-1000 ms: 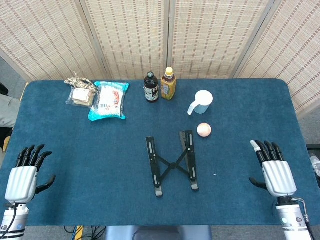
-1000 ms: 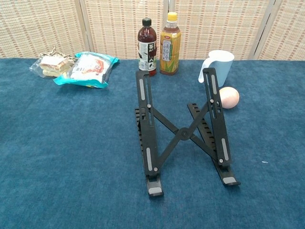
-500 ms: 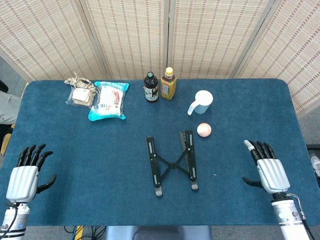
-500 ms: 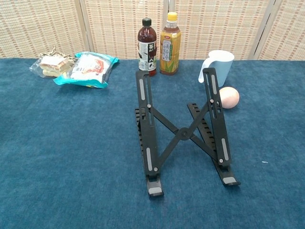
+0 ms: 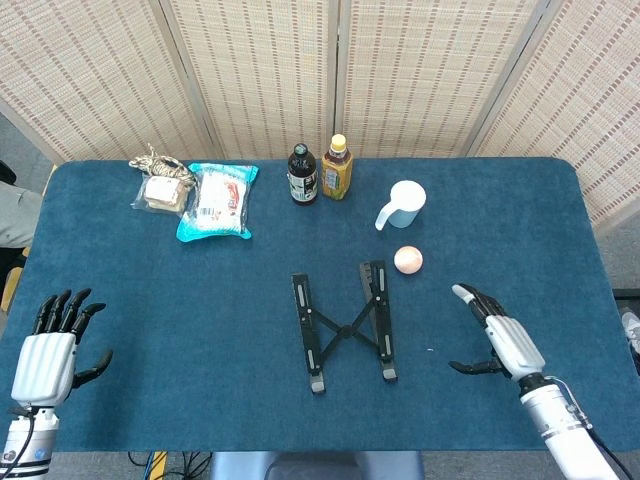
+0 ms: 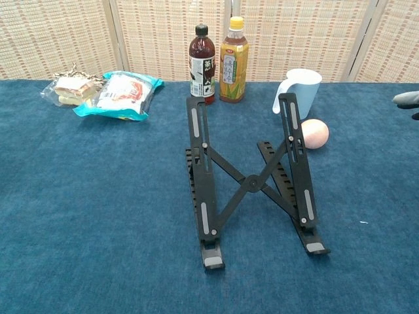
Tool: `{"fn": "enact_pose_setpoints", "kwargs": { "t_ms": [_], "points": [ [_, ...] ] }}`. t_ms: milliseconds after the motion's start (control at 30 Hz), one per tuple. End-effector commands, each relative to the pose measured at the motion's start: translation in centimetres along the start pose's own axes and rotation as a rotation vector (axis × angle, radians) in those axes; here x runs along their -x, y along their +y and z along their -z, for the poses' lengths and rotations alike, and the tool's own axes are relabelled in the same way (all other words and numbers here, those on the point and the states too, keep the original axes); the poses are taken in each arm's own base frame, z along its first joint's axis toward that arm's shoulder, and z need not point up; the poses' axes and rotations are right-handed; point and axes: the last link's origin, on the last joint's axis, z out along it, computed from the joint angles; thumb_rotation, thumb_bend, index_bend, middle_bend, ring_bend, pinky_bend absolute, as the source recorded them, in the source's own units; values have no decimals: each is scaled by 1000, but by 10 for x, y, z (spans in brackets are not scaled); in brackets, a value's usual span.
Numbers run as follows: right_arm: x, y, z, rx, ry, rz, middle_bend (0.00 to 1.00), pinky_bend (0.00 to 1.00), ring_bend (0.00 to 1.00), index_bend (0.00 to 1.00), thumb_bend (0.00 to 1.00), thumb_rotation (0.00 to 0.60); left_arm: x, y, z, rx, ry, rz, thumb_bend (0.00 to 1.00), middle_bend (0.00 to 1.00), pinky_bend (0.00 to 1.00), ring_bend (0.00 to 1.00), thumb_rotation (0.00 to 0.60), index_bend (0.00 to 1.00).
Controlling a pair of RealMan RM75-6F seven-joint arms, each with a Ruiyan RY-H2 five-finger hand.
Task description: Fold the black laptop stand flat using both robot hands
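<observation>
The black laptop stand (image 5: 345, 326) stands unfolded at the table's middle, its two rails raised and joined by a crossed brace (image 6: 249, 184). My right hand (image 5: 495, 335) hovers to the stand's right, fingers apart and holding nothing; only its fingertips (image 6: 407, 99) show at the right edge of the chest view. My left hand (image 5: 52, 345) rests far off at the front left corner, fingers spread and empty; the chest view does not show it.
A pink ball (image 5: 407, 260) and a white cup (image 5: 403, 203) lie just right of the stand's far end. A dark bottle (image 5: 302, 174) and a yellow bottle (image 5: 337, 168) stand behind it. Snack packets (image 5: 217, 201) lie at the back left.
My right hand has moved left toward the stand and turned inward, its fingertips now entering the chest view. The left hand and the stand have not moved.
</observation>
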Motion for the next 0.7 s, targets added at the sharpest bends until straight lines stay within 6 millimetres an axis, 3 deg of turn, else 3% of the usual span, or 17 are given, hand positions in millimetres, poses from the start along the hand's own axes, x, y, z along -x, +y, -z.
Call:
{"fn": "enact_pose_setpoints", "kwargs": {
  "t_ms": [33, 700],
  "points": [
    [7, -9, -14, -44, -79, -174, 0, 0, 0, 0, 41, 600, -1, 1, 0, 4, 5, 2, 217, 96, 20, 33, 600, 218],
    [32, -20, -54, -30, -277, -530, 0, 0, 0, 0, 47, 600, 2, -1, 0, 4, -3, 0, 217, 96, 21, 33, 600, 218]
  ]
}}
